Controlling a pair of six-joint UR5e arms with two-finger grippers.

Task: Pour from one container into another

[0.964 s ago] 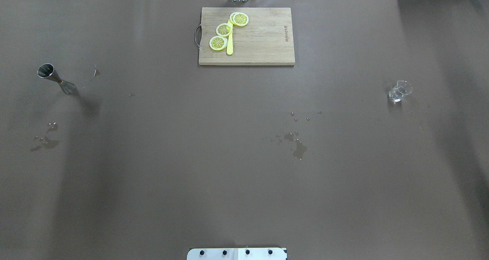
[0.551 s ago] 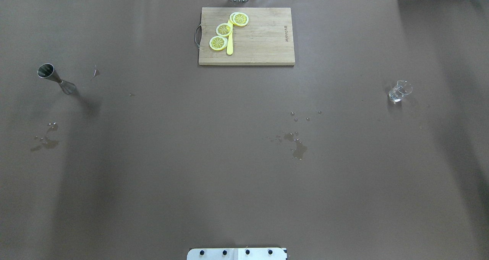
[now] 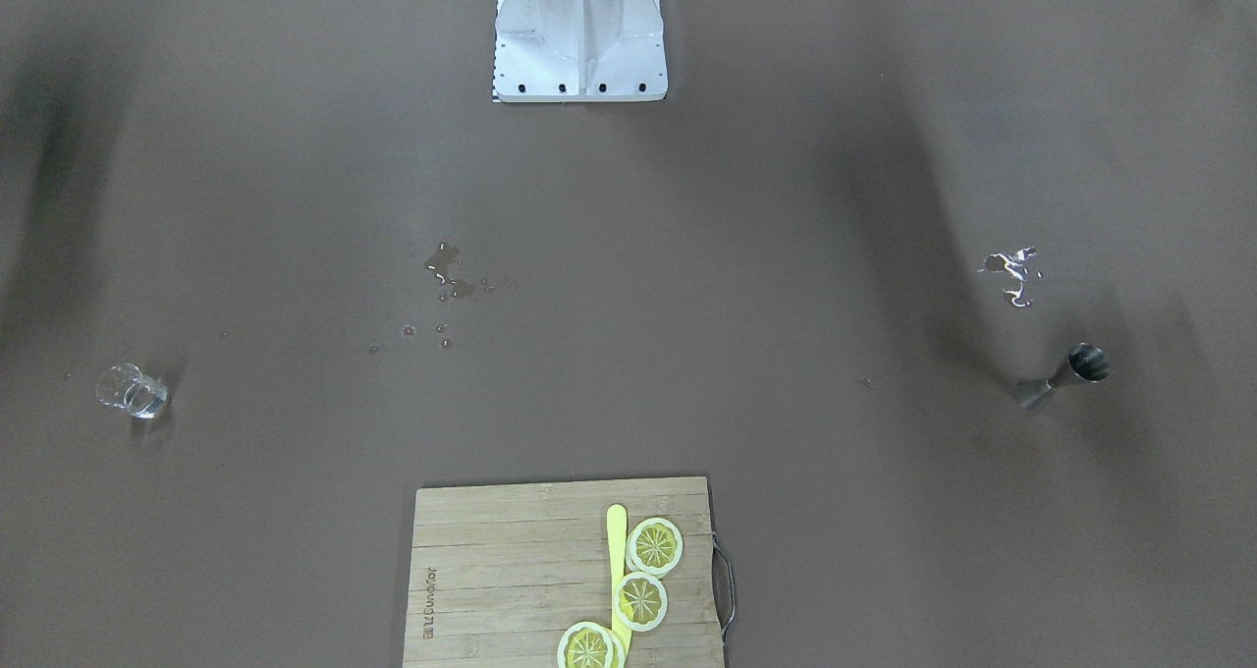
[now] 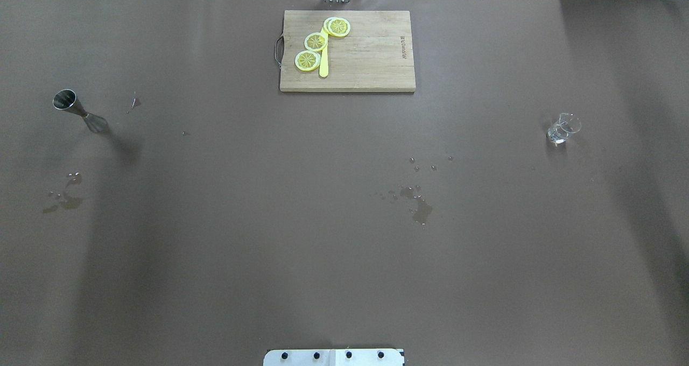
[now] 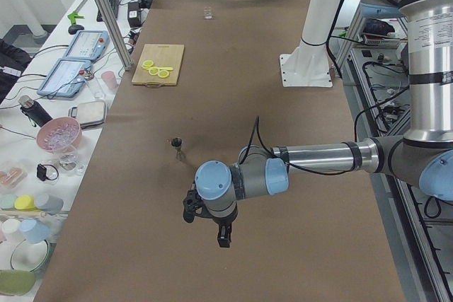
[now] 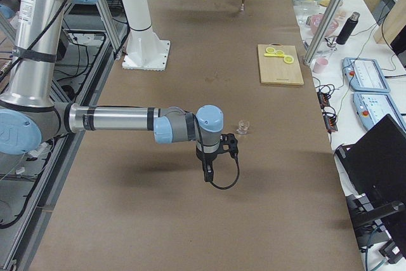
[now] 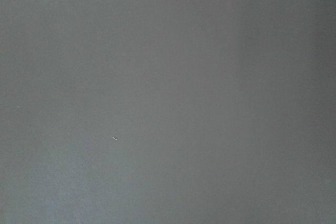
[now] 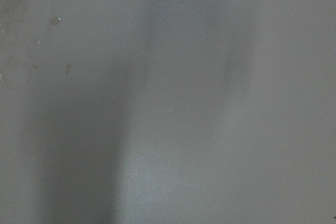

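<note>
On the front-facing camera the jigger (image 3: pixel 1061 378) stands upright far out on the robot's left. The small clear glass (image 3: pixel 133 391) stands far out on its right, well apart from it. The cutting board (image 3: pixel 491 570) with lemon slices (image 3: pixel 643 575) lies between them, across the table from the base. No arm shows here.

The overhead view gives the same layout, jigger (image 4: pixel 79 110) and glass (image 4: pixel 563 128), plus wet patches (image 4: pixel 420 207) mid-table, and again shows no pincer.

Only the side cameras show the arms. From exterior left, the left gripper (image 5: pixel 223 235) hangs pointing down, and the jigger (image 5: pixel 178 142) stands beyond it, toward the board side. From exterior right, the right gripper (image 6: pixel 207 171) also points down, with the glass (image 6: pixel 243 127) near it, outward toward the board side. I cannot tell whether either pincer is apart or together.

I judge each arm nearer its own container, and the jigger's long axis is vertical.

The left wrist camera shows only bare table cover (image 7: pixel 168 98). The right adds droplets (image 8: pixel 55 20), so neither container sits beneath a pincer.
</note>
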